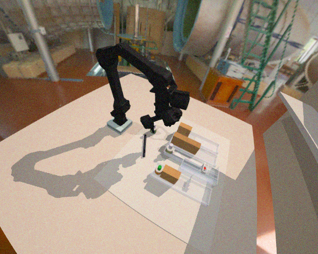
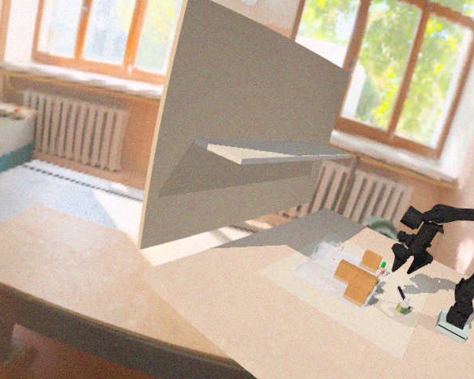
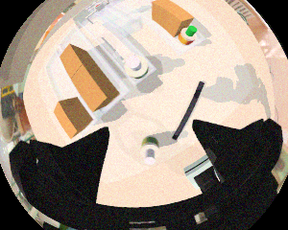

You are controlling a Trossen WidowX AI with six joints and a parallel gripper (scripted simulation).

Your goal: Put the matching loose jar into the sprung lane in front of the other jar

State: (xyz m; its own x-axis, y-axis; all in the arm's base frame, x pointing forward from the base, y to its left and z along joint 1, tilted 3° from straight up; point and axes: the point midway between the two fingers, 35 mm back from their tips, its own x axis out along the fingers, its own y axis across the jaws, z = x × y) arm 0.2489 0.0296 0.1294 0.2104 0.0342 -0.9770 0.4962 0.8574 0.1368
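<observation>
From the top, one side of the claw [image 1: 160,127] [image 2: 401,271] [image 3: 151,126] partly hides the loose jar [image 2: 401,306] [image 3: 150,149]. From outside, the claw is up high with its two sides apart, and the loose jar stands on the counter [image 1: 71,117] [image 2: 290,326] [image 3: 130,192]. From the wrist, nothing is in the claw, and the loose jar is near the black stick [image 1: 144,145] [image 2: 400,292] [image 3: 188,110].
</observation>
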